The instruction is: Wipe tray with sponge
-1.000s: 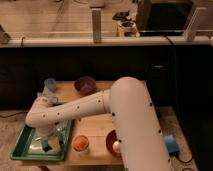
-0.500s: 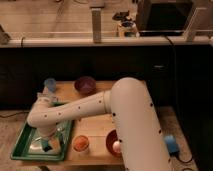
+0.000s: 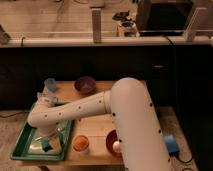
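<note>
Camera view shows the tool [image 3: 46,141] standing wide, lowered into the green tray [image 3: 21,136], with the teal sponge [image 3: 47,146] right at its tips on the tray floor; contact cannot be told. The tray fills the tabletop's [image 3: 67,91] front-left corner. An orange bowl [image 3: 81,143] and a red bowl [image 3: 113,141] sit along the front edge, a blue cup [image 3: 50,85] and a purple bowl [image 3: 85,84] along the back edge.

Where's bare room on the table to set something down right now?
Bare wood between blue cup and purple bowl, and right of that bowl. The tray is crowded: end effector hangs over the sponge. Front edge is taken by orange bowl and red bowl.
</note>
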`<state>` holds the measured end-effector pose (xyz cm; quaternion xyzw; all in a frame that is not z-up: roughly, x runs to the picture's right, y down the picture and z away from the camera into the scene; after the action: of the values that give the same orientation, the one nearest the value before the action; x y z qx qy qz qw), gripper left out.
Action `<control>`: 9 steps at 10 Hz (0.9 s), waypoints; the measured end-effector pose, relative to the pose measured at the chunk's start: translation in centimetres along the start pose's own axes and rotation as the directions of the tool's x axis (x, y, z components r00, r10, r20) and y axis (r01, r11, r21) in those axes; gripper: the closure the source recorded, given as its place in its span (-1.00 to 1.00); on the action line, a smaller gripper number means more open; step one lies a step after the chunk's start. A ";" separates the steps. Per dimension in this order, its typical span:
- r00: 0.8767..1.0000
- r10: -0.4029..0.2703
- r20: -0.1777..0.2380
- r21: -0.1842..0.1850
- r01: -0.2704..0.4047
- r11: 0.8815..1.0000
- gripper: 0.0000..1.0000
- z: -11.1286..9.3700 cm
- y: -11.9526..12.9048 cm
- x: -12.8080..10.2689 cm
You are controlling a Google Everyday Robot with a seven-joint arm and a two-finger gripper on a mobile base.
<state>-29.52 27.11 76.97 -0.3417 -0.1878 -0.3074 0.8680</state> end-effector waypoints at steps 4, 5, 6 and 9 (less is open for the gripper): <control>1.000 0.009 -0.021 -0.003 -0.009 1.000 -0.21 -0.2 0.1 0.7; 1.000 0.008 -0.024 -0.002 -0.008 1.000 -0.04 -0.2 0.0 0.7; 1.000 0.003 -0.026 -0.002 -0.003 1.000 0.16 -0.2 -0.2 0.7; 1.000 -0.003 -0.026 -0.004 0.003 1.000 0.75 0.3 -0.5 0.9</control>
<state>-29.24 26.67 77.86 -0.3393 -0.1765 -0.3134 0.8692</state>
